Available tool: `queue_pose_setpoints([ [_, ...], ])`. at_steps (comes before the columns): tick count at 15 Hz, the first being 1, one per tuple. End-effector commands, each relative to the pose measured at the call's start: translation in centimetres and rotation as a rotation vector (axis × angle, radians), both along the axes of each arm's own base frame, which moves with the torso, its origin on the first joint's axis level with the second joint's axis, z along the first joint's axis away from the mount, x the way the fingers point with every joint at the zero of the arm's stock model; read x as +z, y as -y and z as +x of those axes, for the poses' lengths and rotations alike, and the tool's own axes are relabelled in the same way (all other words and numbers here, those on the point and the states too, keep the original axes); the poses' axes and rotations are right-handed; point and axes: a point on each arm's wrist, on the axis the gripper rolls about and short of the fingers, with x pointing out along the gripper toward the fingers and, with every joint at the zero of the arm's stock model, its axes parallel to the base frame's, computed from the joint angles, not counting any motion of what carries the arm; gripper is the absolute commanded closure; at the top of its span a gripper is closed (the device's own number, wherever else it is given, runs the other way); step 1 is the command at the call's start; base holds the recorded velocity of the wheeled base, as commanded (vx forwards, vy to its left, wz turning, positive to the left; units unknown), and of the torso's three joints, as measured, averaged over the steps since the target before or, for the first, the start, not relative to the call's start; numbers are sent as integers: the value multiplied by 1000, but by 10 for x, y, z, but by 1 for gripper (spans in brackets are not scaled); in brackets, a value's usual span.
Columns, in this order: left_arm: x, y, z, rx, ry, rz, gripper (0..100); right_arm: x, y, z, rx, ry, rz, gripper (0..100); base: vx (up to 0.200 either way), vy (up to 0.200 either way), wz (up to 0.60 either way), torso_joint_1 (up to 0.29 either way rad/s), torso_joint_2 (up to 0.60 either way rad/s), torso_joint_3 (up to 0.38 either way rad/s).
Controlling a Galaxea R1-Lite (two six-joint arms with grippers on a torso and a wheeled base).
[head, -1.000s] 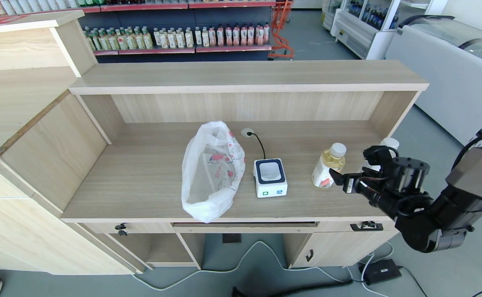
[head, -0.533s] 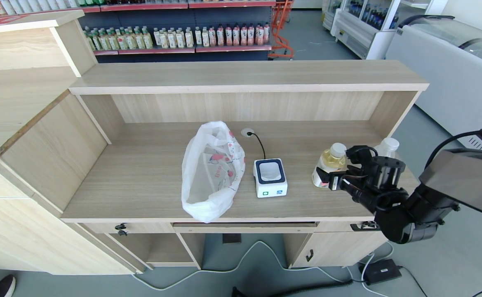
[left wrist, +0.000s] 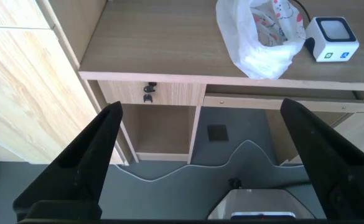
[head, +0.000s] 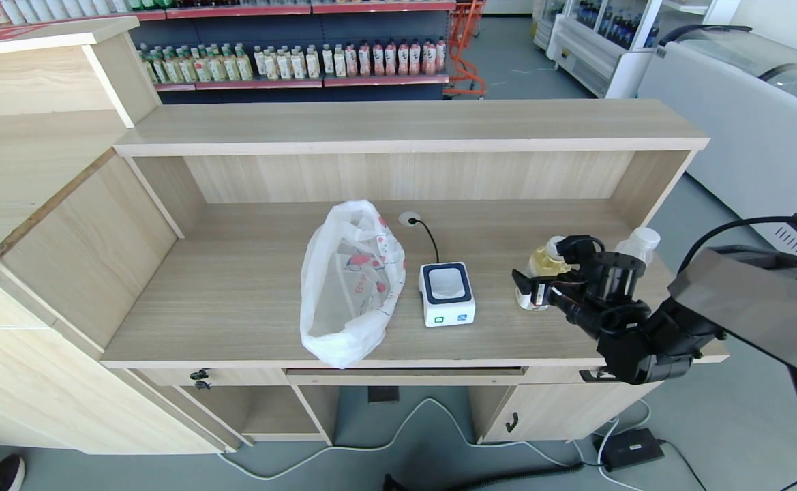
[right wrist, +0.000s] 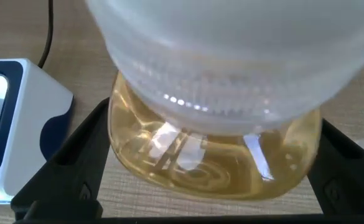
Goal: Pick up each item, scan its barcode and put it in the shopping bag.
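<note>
On the shop's wooden counter (head: 248,286), the released right end effector (head: 538,274) straddles the bottle (right wrist: 213,155) near the scanner (head: 446,293).

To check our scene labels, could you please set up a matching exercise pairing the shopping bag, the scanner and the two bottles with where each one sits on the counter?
Things:
1 shopping bag
2 scanner
3 yellow-drink bottle
4 clear bottle

Places:
A between the right gripper's spread jaws
B nearest the counter's right end
C mid-counter, between bag and bottles
D lying open-mouthed, left of the scanner

Pairs: 1-D; 2-C; 3-A; 4-B
</note>
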Motion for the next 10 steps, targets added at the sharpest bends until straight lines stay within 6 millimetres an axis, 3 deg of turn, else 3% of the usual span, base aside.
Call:
queue_pose_setpoints([
  [1, 0, 0, 0, 0, 0, 0, 0, 0, -1, 8, 0, 3, 0, 0, 0, 0, 0, 0, 0, 0],
  [10, 0, 0, 0, 0, 0, 0, 0, -7, -3, 20, 19, 17, -75, 0, 0, 0, 0, 0, 0, 0],
])
